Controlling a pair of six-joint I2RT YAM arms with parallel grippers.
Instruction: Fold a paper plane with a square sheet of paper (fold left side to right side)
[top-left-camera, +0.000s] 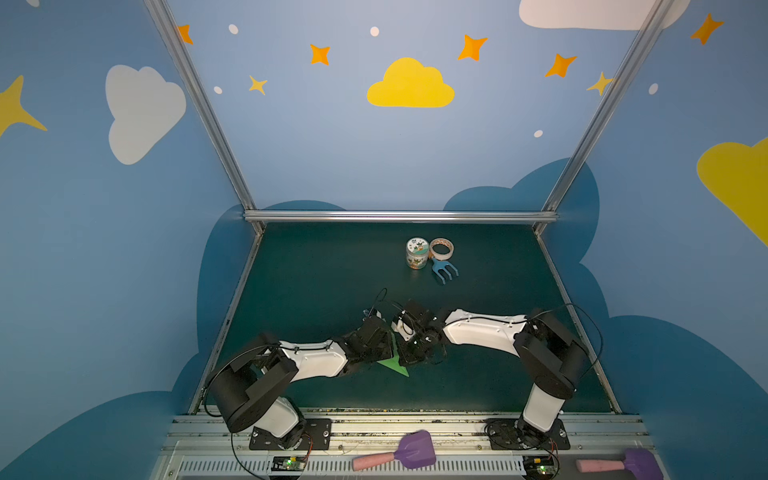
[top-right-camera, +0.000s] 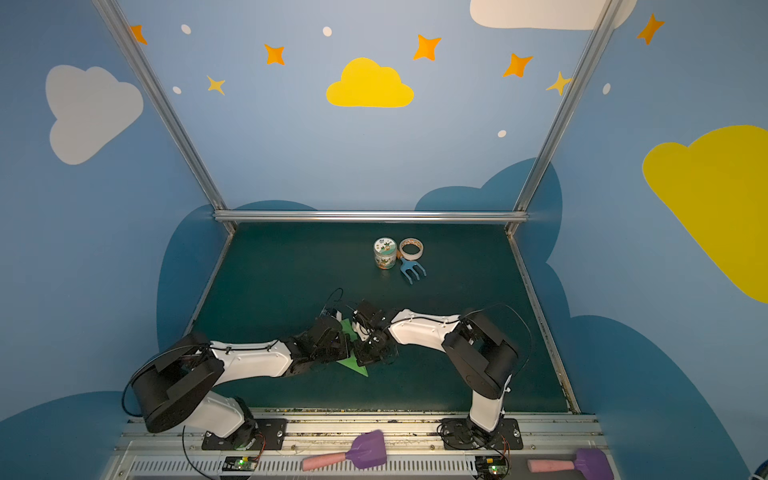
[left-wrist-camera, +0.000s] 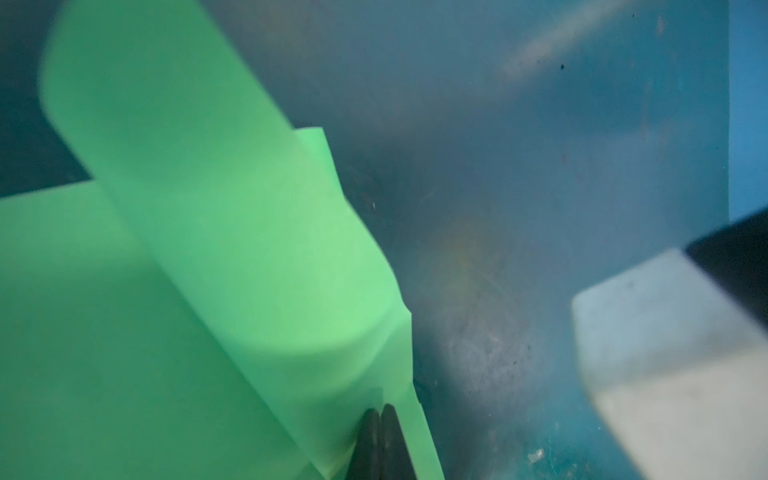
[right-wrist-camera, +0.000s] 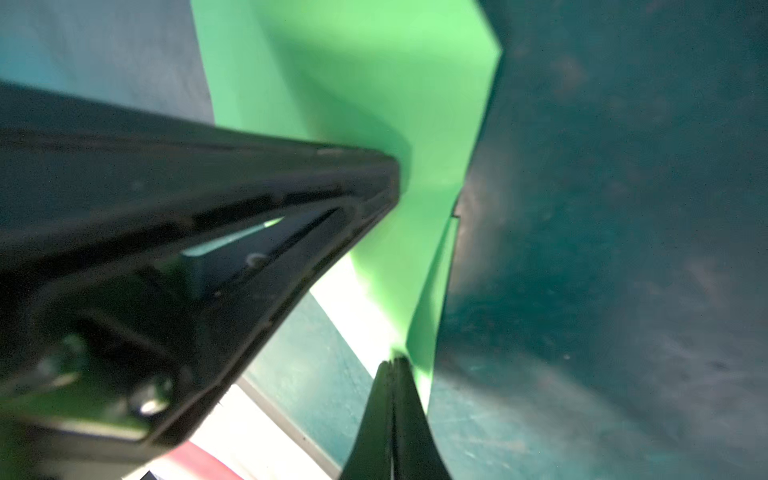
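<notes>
Blue cloud-painted walls enclose a dark green desk (top-left-camera: 332, 266). Near its front edge, about mid-width, the green paper sheet (top-right-camera: 354, 366) lies partly folded, its long axis running roughly front to back between the two arms. The left pincer (left-wrist-camera: 380, 419) and right pincer (right-wrist-camera: 392, 368) are both fully closed, tips touching the sheet. Whether either nips a layer is unclear. Neither arm is nearer.

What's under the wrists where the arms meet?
Folded green paper: one pointed corner shows toward the front, the rest mostly covered by the arms. The left gripper and right gripper are each shut on it.
</notes>
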